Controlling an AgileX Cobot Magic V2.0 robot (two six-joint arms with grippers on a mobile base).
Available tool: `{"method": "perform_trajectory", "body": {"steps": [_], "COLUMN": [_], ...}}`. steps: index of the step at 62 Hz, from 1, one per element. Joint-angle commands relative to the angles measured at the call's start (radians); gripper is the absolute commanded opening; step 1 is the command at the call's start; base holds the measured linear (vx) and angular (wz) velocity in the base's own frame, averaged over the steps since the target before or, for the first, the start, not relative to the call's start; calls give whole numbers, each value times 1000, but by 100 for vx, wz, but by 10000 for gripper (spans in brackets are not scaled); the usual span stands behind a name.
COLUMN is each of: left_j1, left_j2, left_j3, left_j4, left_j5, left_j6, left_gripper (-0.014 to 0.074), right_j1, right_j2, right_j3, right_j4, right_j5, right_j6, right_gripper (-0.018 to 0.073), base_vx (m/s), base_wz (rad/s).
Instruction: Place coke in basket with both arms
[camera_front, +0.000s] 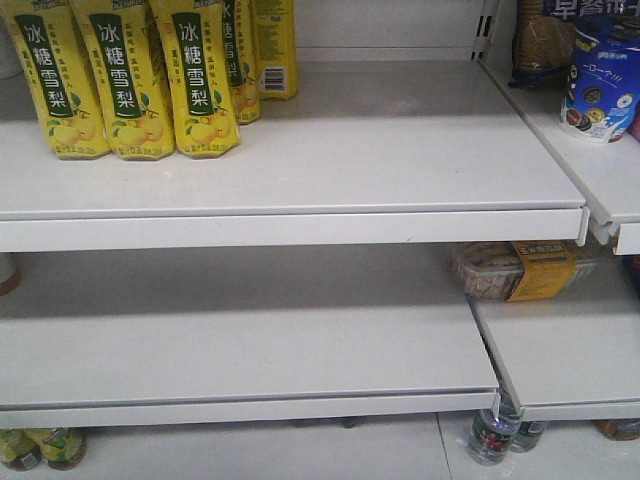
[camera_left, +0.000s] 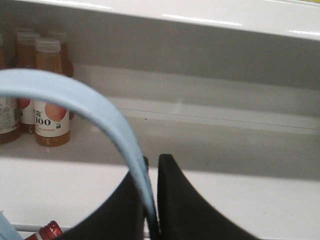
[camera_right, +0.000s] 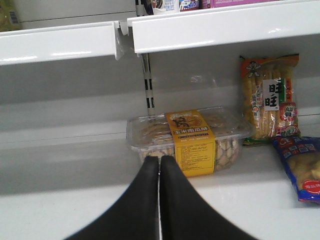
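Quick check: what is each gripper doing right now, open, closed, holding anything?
Left gripper: closed on the light blue basket handle.
Right gripper: closed, holding nothing; it faces the clear cookie box.

Yellow bottles read 冰糖雪梨, juice bottle "100", snack bag 旺旺 (rest illegible)
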Motion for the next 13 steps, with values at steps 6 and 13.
{"method": "perform_trajectory", "body": {"steps": [6,13], "left_j1": [1,1], "left_j2": [-21,-21], "left_j3": [-30,-30], "left_j4": [50,50], "left_j5": [-146,-146], "left_j6": [43,43], "left_gripper": [-6,-6], "right_j1": [-8,-8], "right_j2": [-13,-13], "right_j3": [8,8], "right_j4": [-11,-11], "right_j5": [-70,-70], "right_j6": [-7,-7], "right_gripper": [-5,-5], "base_vx": [0,0], "base_wz": [0,0]}}
